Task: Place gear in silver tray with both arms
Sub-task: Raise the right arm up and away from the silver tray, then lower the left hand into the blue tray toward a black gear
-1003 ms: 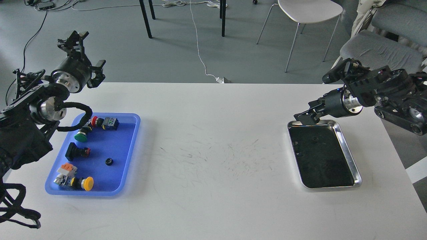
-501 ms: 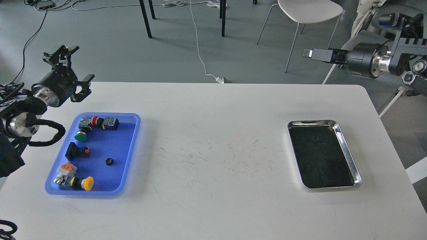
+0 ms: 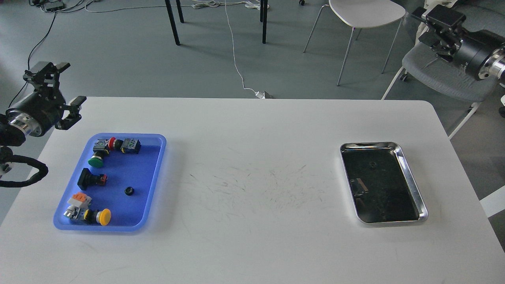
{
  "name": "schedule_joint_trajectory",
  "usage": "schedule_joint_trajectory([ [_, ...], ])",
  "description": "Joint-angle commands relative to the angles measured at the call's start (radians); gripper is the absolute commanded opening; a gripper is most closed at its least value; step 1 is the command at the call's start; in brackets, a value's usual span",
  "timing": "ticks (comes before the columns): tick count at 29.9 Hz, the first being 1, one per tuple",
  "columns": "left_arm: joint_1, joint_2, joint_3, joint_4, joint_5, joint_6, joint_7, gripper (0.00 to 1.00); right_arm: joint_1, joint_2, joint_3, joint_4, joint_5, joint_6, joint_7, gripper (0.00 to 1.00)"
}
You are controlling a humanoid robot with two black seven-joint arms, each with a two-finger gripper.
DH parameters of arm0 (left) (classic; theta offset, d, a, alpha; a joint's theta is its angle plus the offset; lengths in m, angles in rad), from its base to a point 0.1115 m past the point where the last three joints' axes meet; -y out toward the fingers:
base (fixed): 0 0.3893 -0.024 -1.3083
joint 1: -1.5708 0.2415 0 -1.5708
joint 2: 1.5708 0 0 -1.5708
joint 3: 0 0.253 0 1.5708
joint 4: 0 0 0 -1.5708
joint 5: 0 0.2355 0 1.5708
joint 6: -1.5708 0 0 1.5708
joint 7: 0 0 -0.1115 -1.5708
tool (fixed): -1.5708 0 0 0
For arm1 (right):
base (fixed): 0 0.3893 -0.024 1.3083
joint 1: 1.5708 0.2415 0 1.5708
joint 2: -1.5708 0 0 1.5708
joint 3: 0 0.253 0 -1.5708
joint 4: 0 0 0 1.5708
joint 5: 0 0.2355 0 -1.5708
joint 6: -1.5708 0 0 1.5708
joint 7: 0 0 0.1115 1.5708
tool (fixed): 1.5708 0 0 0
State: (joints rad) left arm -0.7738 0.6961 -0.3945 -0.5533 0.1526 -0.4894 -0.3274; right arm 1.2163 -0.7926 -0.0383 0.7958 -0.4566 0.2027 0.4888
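Note:
The silver tray [image 3: 412, 178] lies on the right side of the white table, and a small dark round piece [image 3: 371, 165] rests on its dark bottom near the far end. A small black gear [image 3: 129, 191] sits in the blue tray [image 3: 156, 182] on the left. My left gripper [image 3: 59, 87] hovers beyond the table's far left corner, open and empty, well away from the blue tray. My right gripper [image 3: 428, 27] is high at the top right, off the table and over a grey chair. Its fingers cannot be told apart.
The blue tray also holds several push buttons and switch parts, among them a green one [image 3: 96, 160] and a yellow one [image 3: 104, 217]. A white chair [image 3: 365, 14], black table legs and cables stand on the floor behind the table.
My right arm has lifted away from the silver tray's far edge and swung up to the right, off the table. My left arm has drawn back to the left.

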Motion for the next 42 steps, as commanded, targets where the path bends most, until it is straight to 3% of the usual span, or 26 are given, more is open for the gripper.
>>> schedule_joint_trajectory([
  [1, -0.001, 0.068, -0.004, -0.074, 0.170, 0.001, -0.030, 0.99, -0.040, -0.002, 0.001, -0.017, 0.108, -0.032, 0.000, 0.84],
  [6, -0.001, 0.155, -0.014, -0.220, 0.398, 0.001, -0.099, 0.98, -0.095, -0.002, 0.018, -0.015, 0.139, -0.065, 0.000, 0.84],
  [10, -0.002, 0.218, -0.010, -0.335, 0.504, 0.001, -0.104, 0.98, -0.132, 0.000, 0.064, -0.018, 0.141, -0.071, 0.000, 0.84],
  [17, -0.009, 0.229, -0.081, -0.318, 0.545, 0.001, -0.148, 0.97, -0.165, 0.000, 0.100, -0.018, 0.141, -0.094, 0.000, 0.84],
  [18, -0.009, 0.220, -0.098, -0.288, 0.542, 0.001, -0.148, 0.97, -0.169, 0.001, 0.100, -0.018, 0.141, -0.100, 0.000, 0.84],
  [20, -0.007, 0.201, -0.092, -0.264, 0.538, 0.080, -0.148, 0.97, -0.175, 0.006, 0.100, -0.015, 0.142, -0.111, 0.000, 0.84],
  [21, -0.001, 0.166, -0.089, -0.251, 0.539, 0.159, -0.148, 0.97, -0.176, 0.009, 0.106, -0.015, 0.142, -0.121, 0.000, 0.84],
  [22, 0.002, 0.163, -0.087, -0.261, 0.541, 0.176, -0.150, 0.98, -0.176, 0.009, 0.112, -0.015, 0.142, -0.124, 0.000, 0.84],
  [30, 0.063, 0.164, -0.078, -0.263, 0.551, 0.101, -0.161, 0.99, -0.182, 0.012, 0.118, -0.017, 0.208, -0.134, 0.000, 0.84],
  [42, 0.065, 0.250, -0.061, -0.456, 1.064, 0.101, -0.161, 0.98, -0.196, 0.012, 0.123, -0.021, 0.216, -0.140, 0.000, 0.84],
])
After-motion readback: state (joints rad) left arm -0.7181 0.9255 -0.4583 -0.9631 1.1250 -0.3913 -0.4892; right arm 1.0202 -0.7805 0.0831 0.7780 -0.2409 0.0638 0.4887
